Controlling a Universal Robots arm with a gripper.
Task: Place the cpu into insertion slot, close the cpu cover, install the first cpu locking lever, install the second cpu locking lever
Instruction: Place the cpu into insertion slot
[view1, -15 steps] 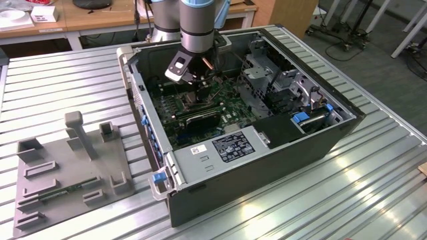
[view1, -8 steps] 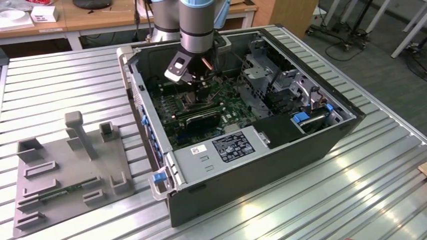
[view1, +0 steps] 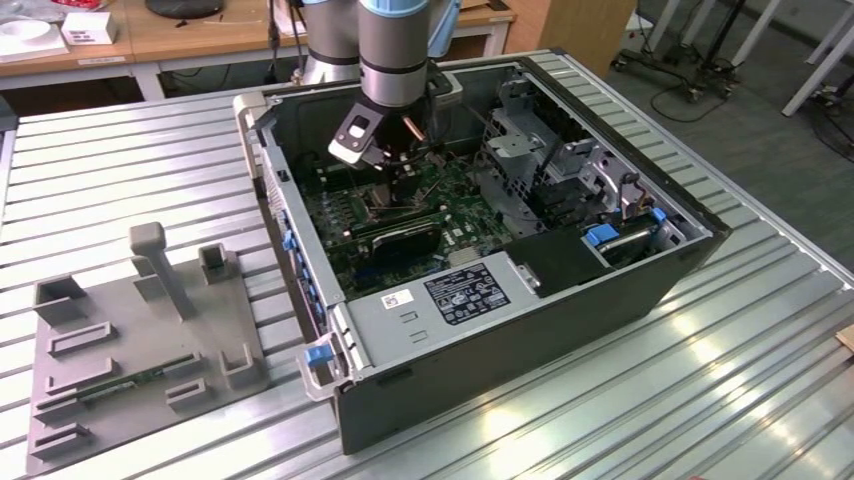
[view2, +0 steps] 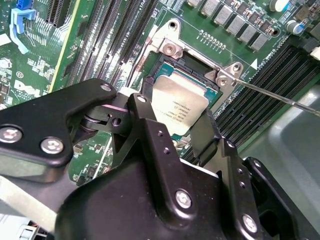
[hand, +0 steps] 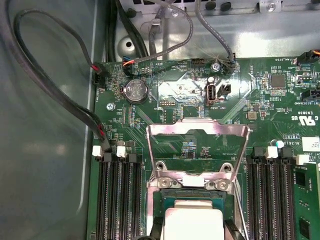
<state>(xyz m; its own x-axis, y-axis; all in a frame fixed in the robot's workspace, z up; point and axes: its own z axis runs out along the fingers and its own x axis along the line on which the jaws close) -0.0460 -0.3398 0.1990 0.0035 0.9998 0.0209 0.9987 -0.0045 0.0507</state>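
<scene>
My gripper (view1: 387, 165) reaches down into the open computer case (view1: 574, 300), over the green motherboard (view1: 461, 215). In both wrist views the cpu (view2: 180, 102) (hand: 192, 222), a silver-grey square, lies at the insertion slot (view2: 197, 64) (hand: 167, 197). My black fingers (view2: 147, 127) sit against two opposite edges of it. The gripper (view2: 175, 114) looks shut on the chip. The cpu cover (hand: 200, 126) stands flipped open behind the socket, and board shows through its cut-out. A thin wire locking lever (view2: 270, 93) sticks out sideways, unlatched.
Long black memory slots (hand: 117, 200) (hand: 267, 195) flank the socket on both sides. Black cables (hand: 50, 90) run along the case wall. At the exterior view's left a grey fixture plate (view1: 134, 340) lies on the slatted metal table (view1: 747, 380).
</scene>
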